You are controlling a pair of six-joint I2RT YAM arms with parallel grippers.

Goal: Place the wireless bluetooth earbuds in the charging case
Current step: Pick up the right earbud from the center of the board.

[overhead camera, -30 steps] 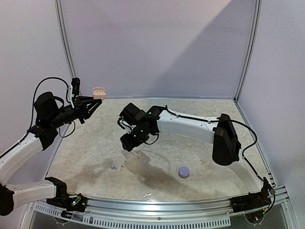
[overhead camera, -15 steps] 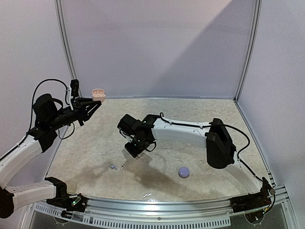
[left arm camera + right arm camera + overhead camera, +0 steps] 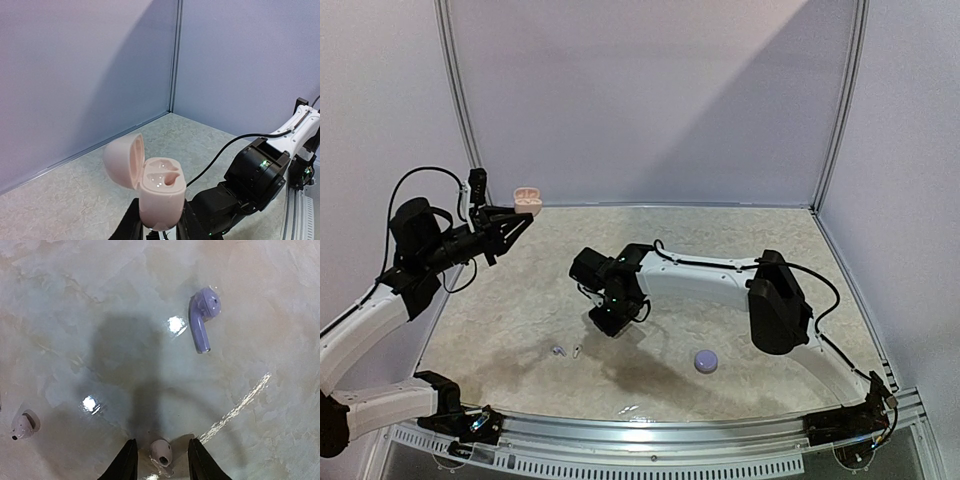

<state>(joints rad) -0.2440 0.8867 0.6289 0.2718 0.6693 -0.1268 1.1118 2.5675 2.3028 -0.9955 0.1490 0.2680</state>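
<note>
My left gripper (image 3: 517,221) (image 3: 159,226) is raised off the table at the far left, shut on the charging case (image 3: 527,199) (image 3: 159,192). The case is pale pink and upright, its lid hinged open, with two empty sockets showing. My right gripper (image 3: 611,321) (image 3: 161,441) is down at the table's middle. Its jaws are open around a whitish earbud (image 3: 161,452), with a gap on each side. That earbud is hidden in the top view. A lavender earbud (image 3: 202,320) (image 3: 558,350) and another pale earbud (image 3: 22,425) (image 3: 577,350) lie loose on the table (image 3: 740,240).
A small rounded lavender pebble-like case (image 3: 706,361), closed, lies on the table to the right of my right gripper. The right arm's elbow (image 3: 775,300) stretches across the table's right half. Walls (image 3: 650,100) enclose the back and sides.
My right gripper has dropped down to the table over the earbud, and its jaws have narrowed. The left arm and the case have barely moved.
</note>
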